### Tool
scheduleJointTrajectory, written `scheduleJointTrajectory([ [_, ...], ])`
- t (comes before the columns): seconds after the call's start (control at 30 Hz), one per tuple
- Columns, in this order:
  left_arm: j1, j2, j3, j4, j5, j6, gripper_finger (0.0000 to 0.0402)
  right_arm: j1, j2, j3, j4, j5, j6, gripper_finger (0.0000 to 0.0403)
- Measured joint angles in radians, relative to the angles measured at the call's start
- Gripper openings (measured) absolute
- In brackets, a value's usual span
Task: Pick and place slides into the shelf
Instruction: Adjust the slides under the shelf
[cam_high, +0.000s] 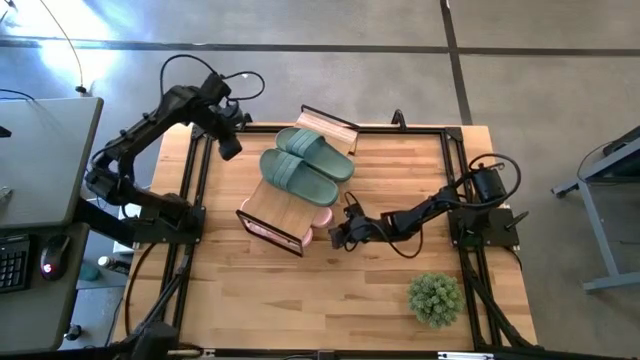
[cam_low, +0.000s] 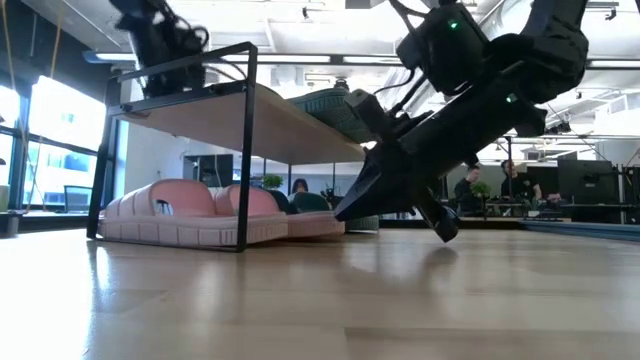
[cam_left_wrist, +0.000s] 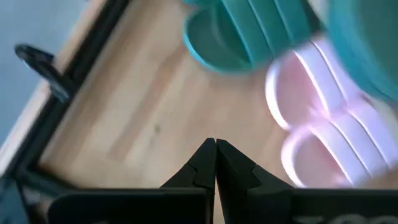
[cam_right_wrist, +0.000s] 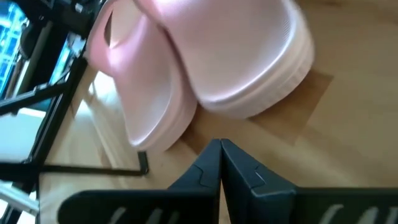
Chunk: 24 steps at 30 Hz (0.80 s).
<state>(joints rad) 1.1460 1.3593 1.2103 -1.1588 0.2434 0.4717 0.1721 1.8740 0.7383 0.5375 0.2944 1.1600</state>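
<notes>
Pink slides (cam_high: 322, 218) mostly hidden, seemingly under shelf (cam_high: 285, 208).

The right gripper (cam_right_wrist: 220, 163) points at the pale pink slides (cam_right_wrist: 205, 62), its two dark fingers pressed together tip to tip, holding nothing. The two slides lie side by side and touching, their ribbed soles and rounded ends facing the camera, resting on the light wooden tabletop (cam_right_wrist: 336, 143). The fingertips are just short of the nearer slide. Beside the slides run the thin black metal bars of the shelf (cam_right_wrist: 56, 112) frame, one bar lying along the wood near the fingers.
</notes>
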Motion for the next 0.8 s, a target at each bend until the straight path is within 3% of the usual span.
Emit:
scheduleJointTrajectory([
  [0.2,-0.108,-0.013,0.049,-0.282,-0.172,-0.025,0.0000,0.034,0.000,0.000,0.006,-0.016,-0.018,0.0000],
  [0.4,-0.196,-0.013,-0.027,-0.418,-0.336,-0.052,0.0000,0.059,0.000,0.000,0.007,-0.027,-0.049,0.0000],
  [0.67,-0.197,-0.018,-0.262,-0.298,-0.272,0.119,0.0000,0.059,-0.001,0.000,0.013,-0.068,-0.088,0.0000],
  [0.8,-0.196,-0.023,-0.385,-0.153,-0.063,0.087,0.0000,0.059,-0.001,0.000,0.014,-0.069,-0.088,0.0000],
])
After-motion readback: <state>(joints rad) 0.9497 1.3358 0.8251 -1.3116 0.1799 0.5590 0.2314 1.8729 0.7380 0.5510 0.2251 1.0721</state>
